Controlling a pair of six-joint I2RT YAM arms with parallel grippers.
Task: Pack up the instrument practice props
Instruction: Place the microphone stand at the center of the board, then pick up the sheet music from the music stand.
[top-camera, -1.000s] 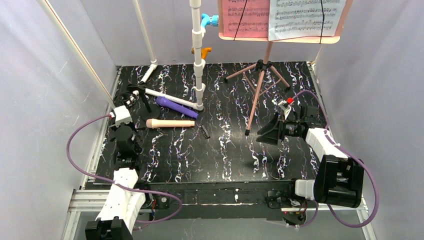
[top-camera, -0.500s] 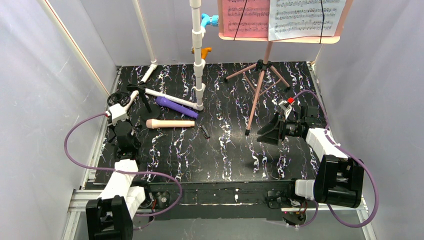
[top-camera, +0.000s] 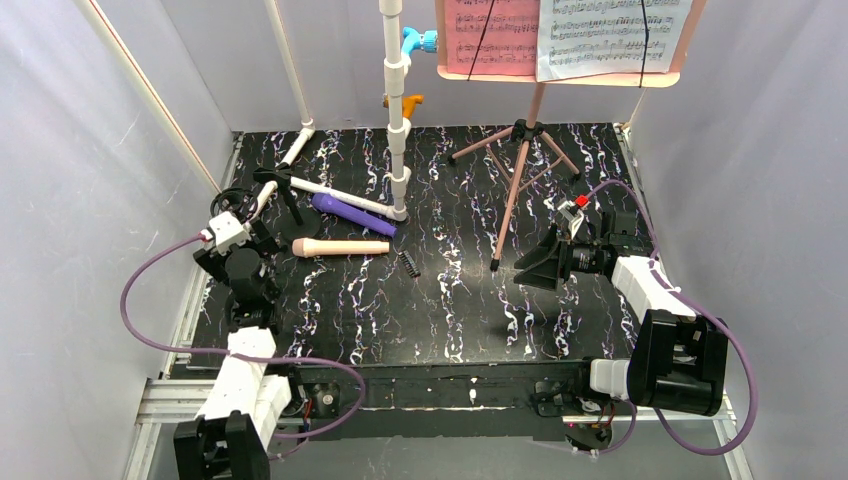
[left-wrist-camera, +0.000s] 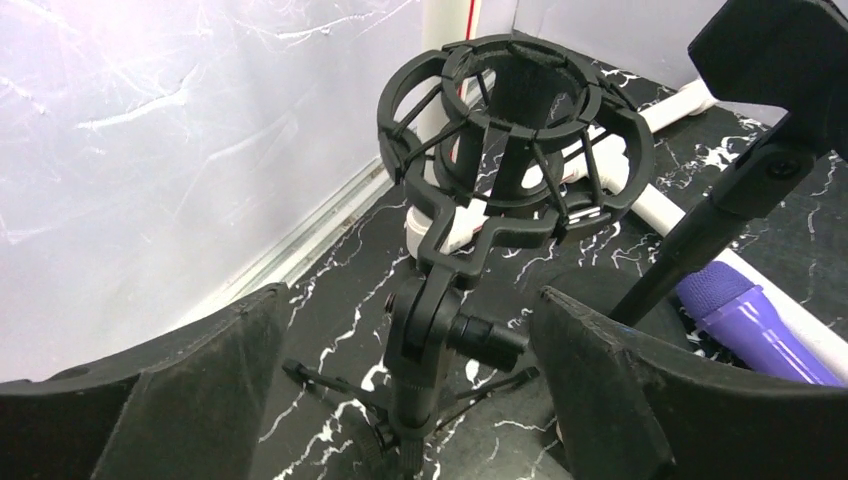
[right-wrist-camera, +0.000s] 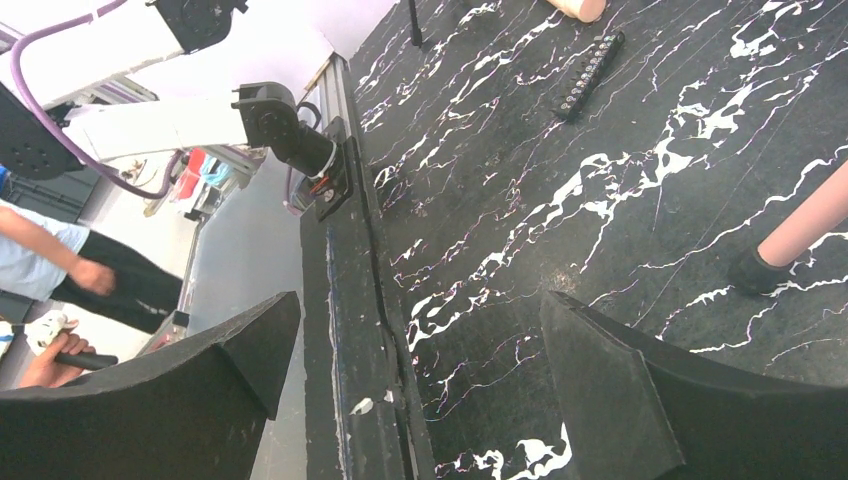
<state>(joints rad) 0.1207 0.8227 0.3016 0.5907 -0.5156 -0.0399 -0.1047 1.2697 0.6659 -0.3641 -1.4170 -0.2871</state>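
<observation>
The pink music stand (top-camera: 520, 165) stands at the back right, with pink and white pages (top-camera: 560, 35) on its desk. A purple tube (top-camera: 352, 213) and a beige-pink tube (top-camera: 340, 247) lie left of centre. My left gripper (top-camera: 238, 218) is by the left wall, left of both tubes. In the left wrist view that gripper (left-wrist-camera: 410, 320) is open, its jaws either side of a black ring mount (left-wrist-camera: 510, 140) on a small tripod, apart from it. The purple tube (left-wrist-camera: 750, 320) shows at the right. My right gripper (top-camera: 535, 265) is open and empty near the stand's front foot (right-wrist-camera: 755, 272).
A white pipe frame (top-camera: 397, 110) with blue and orange fittings rises at the back centre, and one pipe (left-wrist-camera: 680, 215) runs along the floor past the ring mount. A small black comb-like clip (top-camera: 408, 263) lies near the beige-pink tube. Walls close in left and right.
My left gripper has opened and its wrist has shifted slightly left, toward the wall. The right arm and the props have not moved, except the black ring mount, which has shifted left.
</observation>
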